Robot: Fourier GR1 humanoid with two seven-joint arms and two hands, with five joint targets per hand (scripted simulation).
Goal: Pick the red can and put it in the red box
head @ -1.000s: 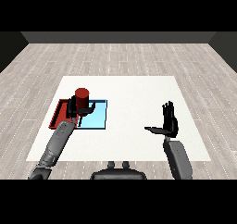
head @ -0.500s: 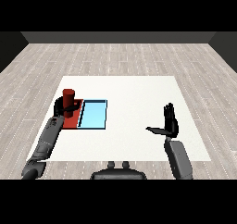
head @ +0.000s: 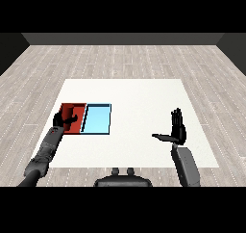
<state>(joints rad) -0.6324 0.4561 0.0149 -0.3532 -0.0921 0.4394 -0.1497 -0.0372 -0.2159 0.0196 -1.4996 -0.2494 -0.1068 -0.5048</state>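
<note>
Left hand [head: 65,119] sits over the red tray [head: 77,110], fingers curled; whether it holds the red can cannot be told, as the can is hidden. Just beside the red tray lies the blue tray [head: 97,119]. Right hand [head: 177,129] is spread wide above the white surface [head: 139,97].

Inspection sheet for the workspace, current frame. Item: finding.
Surface: white table, square, on the floor.
Job's things: red tray and light blue tray side by side, touching; the red can cannot be told apart from the tray and hand.
Clutter: nothing seen.
Robot hands: left robot hand over the red tray; right robot hand open, fingers straight, raised at the table's right, holding nothing.
Cables: nothing seen.
Surroundings: grey plank floor, dark walls.
</note>
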